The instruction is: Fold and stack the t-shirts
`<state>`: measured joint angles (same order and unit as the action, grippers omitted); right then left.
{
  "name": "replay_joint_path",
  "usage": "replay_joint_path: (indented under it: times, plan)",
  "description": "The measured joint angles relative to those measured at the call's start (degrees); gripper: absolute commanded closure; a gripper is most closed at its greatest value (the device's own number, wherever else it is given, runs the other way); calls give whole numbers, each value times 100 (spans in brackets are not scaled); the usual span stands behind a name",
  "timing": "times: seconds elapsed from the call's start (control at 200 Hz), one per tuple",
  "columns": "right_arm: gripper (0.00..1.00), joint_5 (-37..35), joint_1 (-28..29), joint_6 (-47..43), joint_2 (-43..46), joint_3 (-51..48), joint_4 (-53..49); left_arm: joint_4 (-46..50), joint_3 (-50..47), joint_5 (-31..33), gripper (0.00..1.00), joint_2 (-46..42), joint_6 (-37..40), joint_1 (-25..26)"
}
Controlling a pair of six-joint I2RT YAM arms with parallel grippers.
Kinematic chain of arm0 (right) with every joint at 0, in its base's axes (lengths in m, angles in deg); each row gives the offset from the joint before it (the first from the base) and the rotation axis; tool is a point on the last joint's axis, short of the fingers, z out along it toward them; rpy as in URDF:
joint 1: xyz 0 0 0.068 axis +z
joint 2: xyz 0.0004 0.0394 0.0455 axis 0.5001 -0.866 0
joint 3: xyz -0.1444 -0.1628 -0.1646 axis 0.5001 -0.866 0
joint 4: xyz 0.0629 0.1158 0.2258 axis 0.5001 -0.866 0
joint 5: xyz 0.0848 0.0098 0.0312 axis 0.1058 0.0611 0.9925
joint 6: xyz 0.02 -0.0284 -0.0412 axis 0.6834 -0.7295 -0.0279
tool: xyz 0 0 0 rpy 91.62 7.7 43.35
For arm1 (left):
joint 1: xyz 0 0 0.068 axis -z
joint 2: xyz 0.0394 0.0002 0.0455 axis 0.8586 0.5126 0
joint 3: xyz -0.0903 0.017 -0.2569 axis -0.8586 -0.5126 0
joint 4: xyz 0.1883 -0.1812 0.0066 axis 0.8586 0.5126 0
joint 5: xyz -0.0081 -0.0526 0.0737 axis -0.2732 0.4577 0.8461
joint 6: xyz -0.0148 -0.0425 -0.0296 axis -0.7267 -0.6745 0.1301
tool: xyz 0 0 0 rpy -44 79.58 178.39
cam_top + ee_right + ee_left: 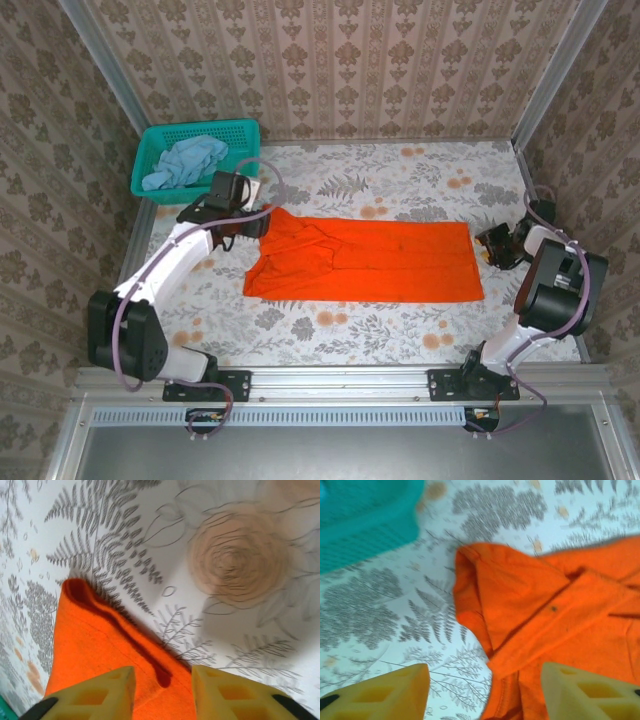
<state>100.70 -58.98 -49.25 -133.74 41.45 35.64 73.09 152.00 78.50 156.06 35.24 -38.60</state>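
The orange t-shirt (380,260) lies folded into a long strip across the middle of the table. My left gripper (250,225) hovers at its left, collar end. In the left wrist view its jaws (485,695) stand open over the shirt's edge (560,605), gripping nothing. My right gripper (492,245) is at the shirt's right end. Its jaws (162,692) are open too, straddling a small ridge of the orange cloth (95,640) that lies loose on the table. The pale blue t-shirt (185,160) sits crumpled in the basket.
The teal mesh basket (200,130) stands at the back left corner, close behind my left gripper, and its wall (365,525) shows in the left wrist view. Flower-patterned tabletop (400,170) surrounds the shirt. Walls enclose the table on three sides.
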Motion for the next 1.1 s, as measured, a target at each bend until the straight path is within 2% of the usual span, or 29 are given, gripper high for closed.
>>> replay_joint_path:
  times: [0.105, 0.185, 0.4, 0.515, 0.81, 1.1]
  plan:
    - [61, -199, -11, 286, 271, 0, -4, -33, 330, 17, 36, 9, -131, 2]
    - [66, -302, 151, 494, 431, 2, 87, -37, 721, -205, 40, 225, -221, 2]
    - [74, -562, 1665, 538, 212, 382, 131, 199, 1773, -883, 48, 1574, -417, 319]
    - [74, -686, 2129, 492, -201, 684, 127, 590, 2273, -977, 50, 2452, -476, 509]
    - [76, -1126, 2100, 330, -1318, 1394, -293, 1552, 3425, -597, 50, 4076, -776, 398]
    - [76, -1049, 1639, 616, -1482, 1574, -229, 1943, 3423, 170, 50, 4378, -1333, 221]
